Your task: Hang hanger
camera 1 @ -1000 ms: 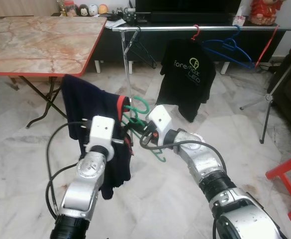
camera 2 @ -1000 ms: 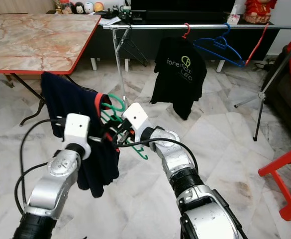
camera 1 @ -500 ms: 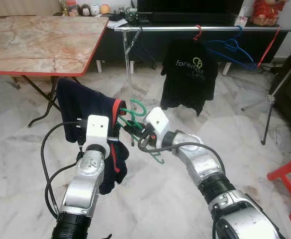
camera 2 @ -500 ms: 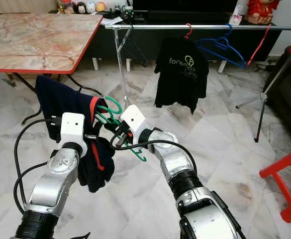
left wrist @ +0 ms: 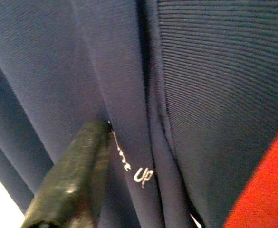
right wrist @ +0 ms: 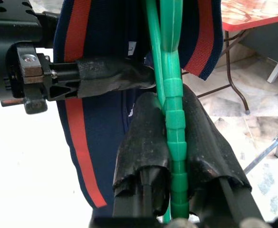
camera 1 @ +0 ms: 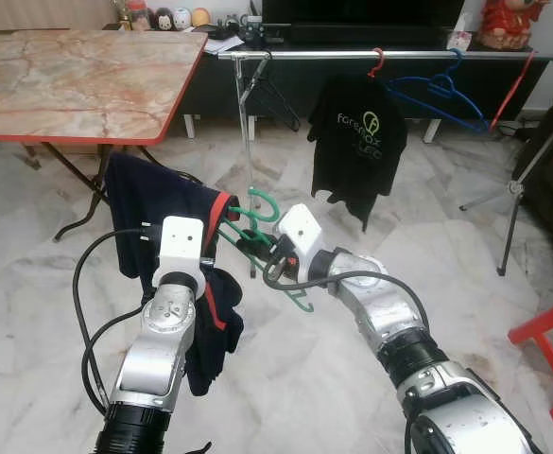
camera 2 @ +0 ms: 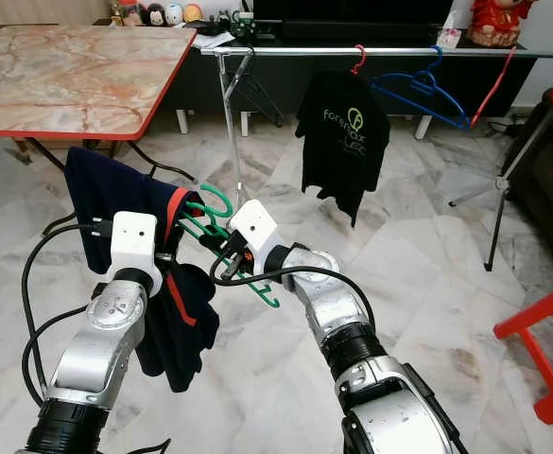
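Green plastic hanger [right wrist: 173,118] is being carried low in front of the robot, well short of the clothes rail [camera 1: 389,55] where it belongs. The right tool [right wrist: 174,142] is clamping the hanger's ribbed shoulder arm between its two black fingers. The left tool [right wrist: 105,76] is pressing into the navy garment [camera 1: 153,203] with red trim, right beside the hanger; whether its fingers are closed cannot be told, since fabric is covering them in the left wrist view.

Hazards, as judged from this configuration:

1. Garment slip. The garment is draping unevenly, bunching and trailing down on the left side of the hanger. If the left tool lets go before the fabric is seated on the hanger's shoulders, the garment is likely to be sliding off onto the floor [camera 1: 285,378].
2. Hanger rotation. The grip is sitting on one shoulder arm, so the weight of the fabric could be twisting the hook out of line with the rail.
3. Collision at the rail. A black T-shirt [camera 1: 359,142] and a blue hanger [camera 1: 437,95] are already occupying the rail, so a careless approach risks snagging either one.
4. Cable snag. Loose arm cables are looping near the hanger.
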`<state>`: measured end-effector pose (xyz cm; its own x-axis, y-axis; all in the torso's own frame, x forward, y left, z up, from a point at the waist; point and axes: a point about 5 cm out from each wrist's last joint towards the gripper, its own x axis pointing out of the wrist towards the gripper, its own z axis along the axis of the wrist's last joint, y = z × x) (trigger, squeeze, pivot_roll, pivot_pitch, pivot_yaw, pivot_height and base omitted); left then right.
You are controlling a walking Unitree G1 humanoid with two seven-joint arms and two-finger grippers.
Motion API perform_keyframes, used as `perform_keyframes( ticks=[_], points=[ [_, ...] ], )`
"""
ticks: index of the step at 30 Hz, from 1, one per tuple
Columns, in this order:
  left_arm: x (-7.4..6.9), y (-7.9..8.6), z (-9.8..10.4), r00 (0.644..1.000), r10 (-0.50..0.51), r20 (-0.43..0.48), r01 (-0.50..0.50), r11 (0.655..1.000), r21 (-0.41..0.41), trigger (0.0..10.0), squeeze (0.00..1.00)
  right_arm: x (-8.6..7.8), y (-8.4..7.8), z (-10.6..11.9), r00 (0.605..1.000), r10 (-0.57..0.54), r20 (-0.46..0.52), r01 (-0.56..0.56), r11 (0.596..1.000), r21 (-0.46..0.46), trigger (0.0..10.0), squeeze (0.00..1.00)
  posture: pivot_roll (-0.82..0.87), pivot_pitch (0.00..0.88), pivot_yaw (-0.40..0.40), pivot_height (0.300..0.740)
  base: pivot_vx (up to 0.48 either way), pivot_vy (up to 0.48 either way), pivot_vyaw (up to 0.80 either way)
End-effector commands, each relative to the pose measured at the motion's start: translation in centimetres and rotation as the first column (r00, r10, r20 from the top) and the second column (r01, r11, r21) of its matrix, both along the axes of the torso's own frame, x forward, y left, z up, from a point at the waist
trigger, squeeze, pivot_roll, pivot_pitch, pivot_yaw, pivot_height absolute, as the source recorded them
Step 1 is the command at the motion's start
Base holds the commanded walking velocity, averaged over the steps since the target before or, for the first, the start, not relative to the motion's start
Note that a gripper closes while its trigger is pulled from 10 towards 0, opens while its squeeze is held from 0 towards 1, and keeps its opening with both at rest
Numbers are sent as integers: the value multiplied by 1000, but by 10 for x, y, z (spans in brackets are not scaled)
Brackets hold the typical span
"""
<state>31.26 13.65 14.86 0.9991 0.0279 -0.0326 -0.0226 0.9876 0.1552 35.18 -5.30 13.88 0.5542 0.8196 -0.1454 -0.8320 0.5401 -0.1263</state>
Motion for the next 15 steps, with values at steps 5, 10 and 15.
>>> perform_keyframes(
  ticks=[5, 10, 15],
  points=[
    [-1, -2, 2, 1000, -20, 9, 20, 1000, 7, 0, 0, 0, 0, 3, 1000, -3, 13, 3, 1000, 9, 0, 0, 45, 21, -5, 740, 0, 0, 0],
    [-1, -3, 2, 999, -40, 4, 40, 999, 8, 0, 0, 2, -4, -1, 1000, -25, 10, 25, 1000, -12, 0, 0, 45, 21, -5, 740, 0, 0, 0],
    [-2, -3, 1, 999, -42, 0, 42, 999, 10, 0, 0, 2, -5, -3, 999, -33, 1, 33, 999, -18, 0, 0, 45, 21, -5, 740, 0, 0, 0]
  ],
)
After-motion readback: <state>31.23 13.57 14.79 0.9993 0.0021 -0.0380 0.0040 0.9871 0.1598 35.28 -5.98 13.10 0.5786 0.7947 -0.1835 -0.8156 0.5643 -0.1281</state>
